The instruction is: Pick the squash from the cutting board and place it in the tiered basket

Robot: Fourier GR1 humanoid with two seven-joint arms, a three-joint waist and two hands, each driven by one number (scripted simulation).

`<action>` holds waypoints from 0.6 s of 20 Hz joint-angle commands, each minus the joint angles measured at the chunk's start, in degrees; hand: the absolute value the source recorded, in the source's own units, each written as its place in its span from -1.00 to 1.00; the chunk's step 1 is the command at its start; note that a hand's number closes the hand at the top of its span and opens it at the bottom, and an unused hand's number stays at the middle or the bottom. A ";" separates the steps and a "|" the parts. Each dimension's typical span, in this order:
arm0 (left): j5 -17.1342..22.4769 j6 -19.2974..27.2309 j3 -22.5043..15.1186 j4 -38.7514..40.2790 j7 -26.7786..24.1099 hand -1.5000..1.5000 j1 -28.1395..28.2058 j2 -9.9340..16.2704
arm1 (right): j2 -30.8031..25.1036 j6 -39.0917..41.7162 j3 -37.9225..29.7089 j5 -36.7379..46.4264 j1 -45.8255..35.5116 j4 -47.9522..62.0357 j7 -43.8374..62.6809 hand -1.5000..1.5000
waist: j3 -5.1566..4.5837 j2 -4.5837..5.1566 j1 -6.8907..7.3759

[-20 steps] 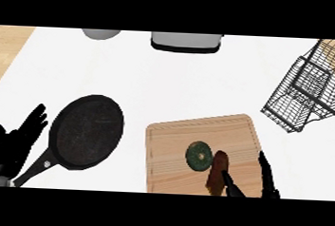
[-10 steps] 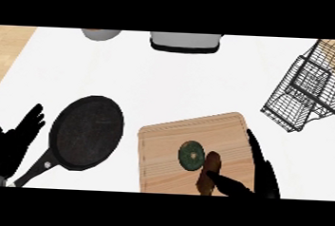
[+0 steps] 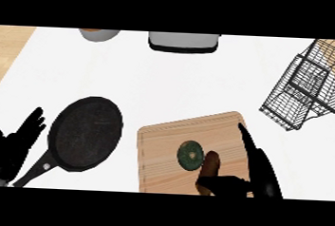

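A dark green squash and a long brown item lie on the wooden cutting board at the lower middle of the head view. My right hand hovers over the board's right side, fingers straight and pointing away, thumb bent in just below the squash; it does not hold it. The black wire tiered basket stands at the right edge. My left hand rests open at the lower left, fingers up.
A black frying pan sits left of the board, its handle running toward my left hand. A grey toaster-like appliance and a bowl stand at the counter's back. A wooden surface borders the counter's left.
The board has slid a little to the left, and the squash with it. My right hand has stretched forward along the squash's right side. The left hand stays put.
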 commanded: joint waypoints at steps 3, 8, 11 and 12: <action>-1.70 -0.93 1.22 -1.64 1.61 0.00 0.87 -0.65 | -2.57 4.60 -1.64 0.65 3.87 -3.67 7.49 -1.00 | 0.08 -0.01 -0.31; -4.40 -2.87 3.80 1.16 -0.55 0.00 0.85 -4.03 | 1.13 4.43 -2.45 1.21 8.79 -4.38 2.70 -1.00 | 0.08 0.04 -0.28; -3.76 -5.63 6.69 1.10 0.90 0.00 0.02 -3.21 | 1.15 7.05 -4.67 -1.92 9.83 -3.60 -0.84 -1.00 | 0.09 0.04 -0.20; -4.30 -5.77 7.52 2.12 1.88 0.00 -1.60 -3.27 | 3.70 7.07 -5.38 -1.65 7.01 1.36 -1.85 -1.00 | 0.09 0.07 -0.14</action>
